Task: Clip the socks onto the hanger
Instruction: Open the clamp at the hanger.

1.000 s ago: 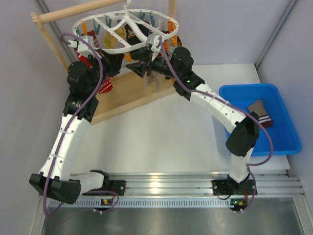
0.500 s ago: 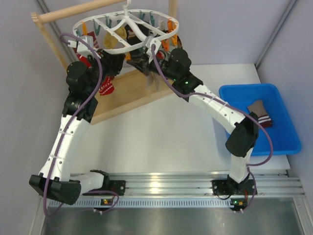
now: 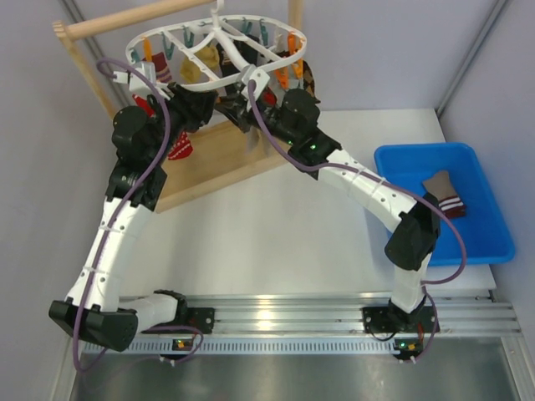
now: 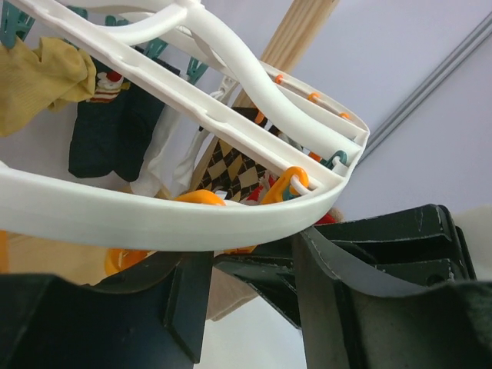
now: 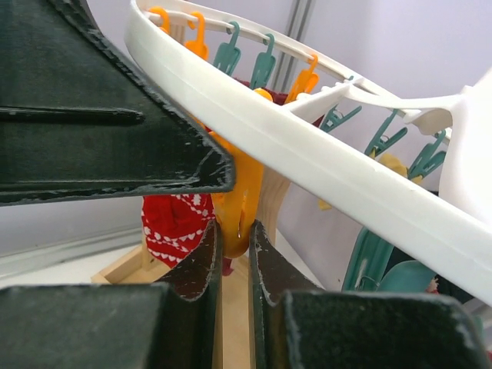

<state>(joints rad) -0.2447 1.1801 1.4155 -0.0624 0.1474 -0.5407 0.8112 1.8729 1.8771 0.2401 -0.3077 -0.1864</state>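
Pinching an orange peg (image 5: 238,201) under the one hanger (image 5: 323,165), the right gripper (image 5: 234,254) was clamped on it.
The hanger hung off the wooden rod (image 3: 125,21), oval roughly level, long axis running left-right. The left gripper (image 4: 246,296) gaped below the rim. One sock (image 3: 443,192) sat in the blue bin (image 3: 493,244); the clipped ones I couldn't count.

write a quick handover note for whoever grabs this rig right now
Right gripper: shut on an orange peg under the hanger ring.
Left gripper: open, just below the ring, nothing visibly held.
Done: yellow sock, dark sock and argyle sock hang clipped on it.
Left: one brown sock lies in the blue bin; fetch and clip it.
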